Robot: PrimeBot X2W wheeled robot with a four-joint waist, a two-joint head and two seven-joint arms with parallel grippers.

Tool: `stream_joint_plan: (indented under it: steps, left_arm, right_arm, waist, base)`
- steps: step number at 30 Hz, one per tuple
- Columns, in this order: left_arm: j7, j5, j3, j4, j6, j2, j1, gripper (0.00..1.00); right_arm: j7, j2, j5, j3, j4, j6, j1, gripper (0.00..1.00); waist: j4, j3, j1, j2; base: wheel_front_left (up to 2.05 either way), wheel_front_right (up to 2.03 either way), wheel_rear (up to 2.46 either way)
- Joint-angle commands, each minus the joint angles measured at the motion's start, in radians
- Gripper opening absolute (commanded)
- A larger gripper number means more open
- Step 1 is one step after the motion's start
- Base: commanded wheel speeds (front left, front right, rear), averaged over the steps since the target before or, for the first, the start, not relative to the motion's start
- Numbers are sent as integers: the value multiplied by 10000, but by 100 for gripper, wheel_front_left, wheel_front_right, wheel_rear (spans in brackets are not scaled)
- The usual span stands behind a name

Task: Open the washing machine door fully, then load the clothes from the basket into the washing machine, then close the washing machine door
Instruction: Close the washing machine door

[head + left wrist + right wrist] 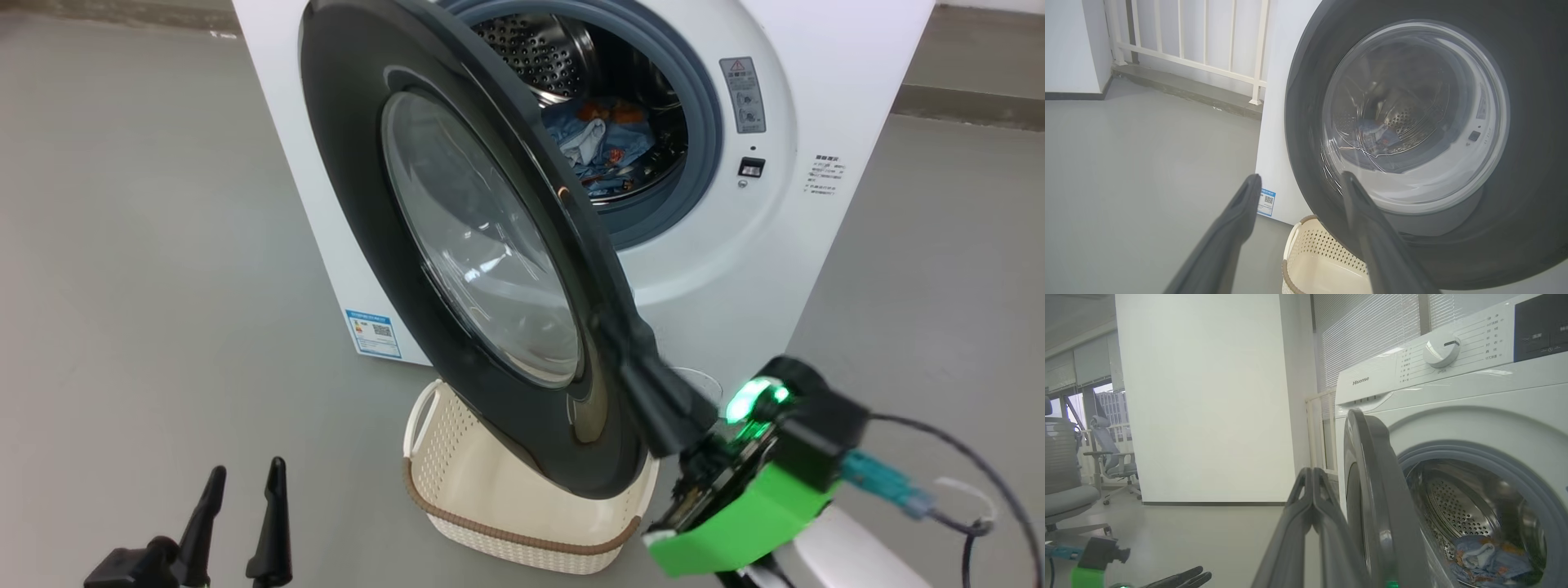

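**Entry: door-closing stage, as I judge it**

1. Right gripper (1312, 475): mine, the two fingers pressed flat together with nothing between them. It lies on the outer side of the washing machine door (482, 245), along the black rim near the lower free edge. I cannot tell whether it is touching or just shy of it.
2. Left gripper (246, 474): fingers spread wide and empty, low at my left, well apart from the door. The right arm is plainly the nearer one.
3. Washing machine door: hinged at my left and standing roughly half open. Its free edge is swung out toward me above the basket (457, 445).
4. Washing machine (735, 269): the opening lies beyond the door, on the far side from my closed fingers. That is the governing relation. With the fingers outside and the opening behind, a push away from me toward the white front should swing the door home.
5. Clothes (600, 143): a blue patterned heap low in the steel drum (539, 49), apparently clear of the gasket (702, 106).
6. Basket: under the door. What shows of its inside is bare.

**View notes**
- The right wrist view gives the door edge-on, with the gap between it and the machine front.
- The head view gives my fingers running up along the rim.
- The left wrist view gives the outer face nearly square-on, with drum and clothes dim through the glass bowl (1412, 114).
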Motion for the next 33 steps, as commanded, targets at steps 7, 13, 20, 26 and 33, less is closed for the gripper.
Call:
stream_joint_plan:
  steps: [7, 13, 20, 26, 33]
  left_arm:
    - [-95, -158, 223, -74, -35, 197, -432, 100]
    - [-107, -199, 203, -33, -36, 190, -490, 100]
    - [-117, -249, 171, -11, -39, 241, -568, 100]
    - [-124, -315, 128, -61, -41, 265, -691, 100]
    - [-131, -387, 79, -120, -44, 346, -1013, 100]
  right_arm:
    - [-49, -397, 443, 1469, 1767, 46, -266, 0]
    - [-49, -444, 891, 2152, 3438, 46, -782, 0]
    - [-49, -451, 1304, 2149, 4476, 46, -1241, 0]
    - [-49, -636, 1259, 1536, 4776, 46, -1458, 0]
    - [-49, -792, 953, 194, 5006, 46, -1864, 0]
  waist:
    - [102, 0, 0, -1]
    - [107, 59, 0, -1]
    - [131, 238, 0, -1]
    - [150, 593, 0, -1]
    - [163, 1377, 0, -1]
  base:
    - [0, 0, 0]
    - [0, 0, 0]
    - [0, 0, 0]
    - [0, 0, 0]
    - [0, 0, 0]
